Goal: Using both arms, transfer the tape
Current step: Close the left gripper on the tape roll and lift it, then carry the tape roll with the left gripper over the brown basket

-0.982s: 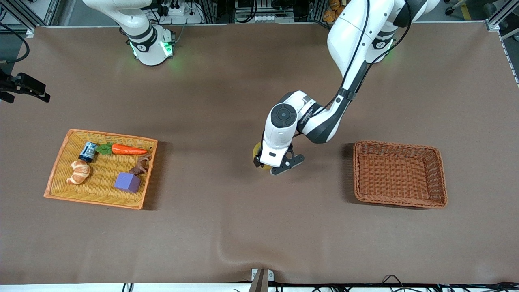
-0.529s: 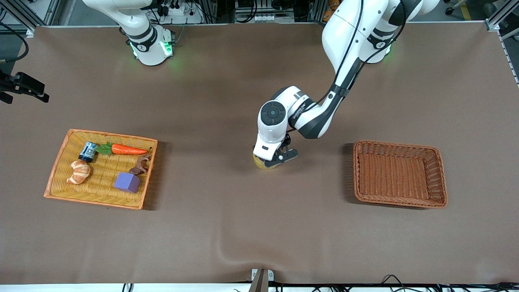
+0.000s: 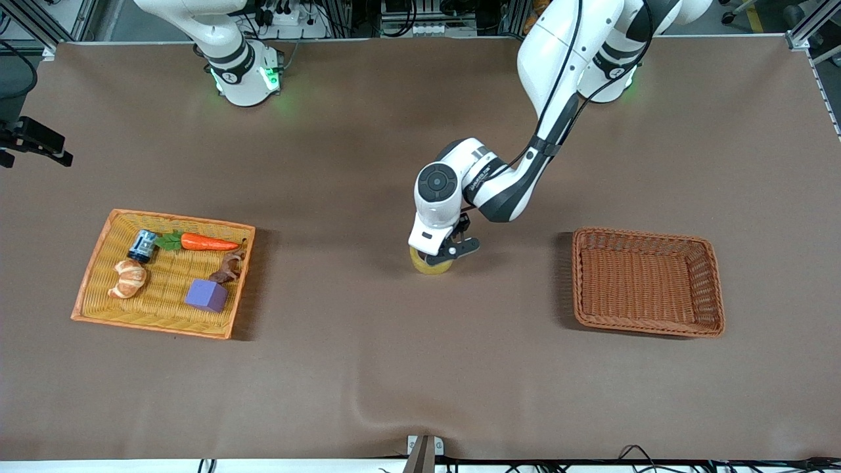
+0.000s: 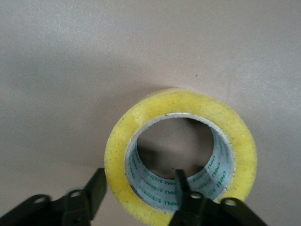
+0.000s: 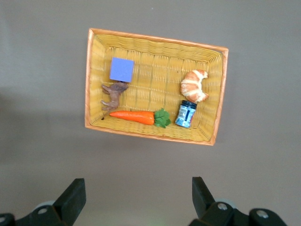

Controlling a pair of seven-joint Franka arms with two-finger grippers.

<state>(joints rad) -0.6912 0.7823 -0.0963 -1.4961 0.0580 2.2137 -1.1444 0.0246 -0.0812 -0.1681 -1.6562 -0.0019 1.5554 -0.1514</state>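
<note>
The tape (image 3: 431, 264), a translucent yellow ring with a grey printed core, lies flat mid-table between the two baskets. My left gripper (image 3: 439, 253) is down on it and hides part of it. In the left wrist view the tape (image 4: 117, 141) is in the lower middle of the picture, and the left gripper (image 4: 138, 188) is open and straddles the ring's wall. One finger (image 4: 96, 186) is outside the roll, the other (image 4: 182, 186) inside the core. My right gripper (image 3: 39, 148) waits high at the right arm's end of the table, open and empty (image 5: 138, 197).
A yellow wicker basket (image 3: 92, 276) at the right arm's end holds a croissant (image 3: 128, 278), a purple block (image 3: 206, 295), a carrot (image 3: 207, 243), a small jar (image 3: 142, 246) and a brown figure (image 3: 228, 268). An empty brown wicker basket (image 3: 578, 282) stands at the left arm's end.
My left gripper has shifted a little away from the front camera and come down onto the tape, now straddling its wall. The right gripper has drifted slightly.
</note>
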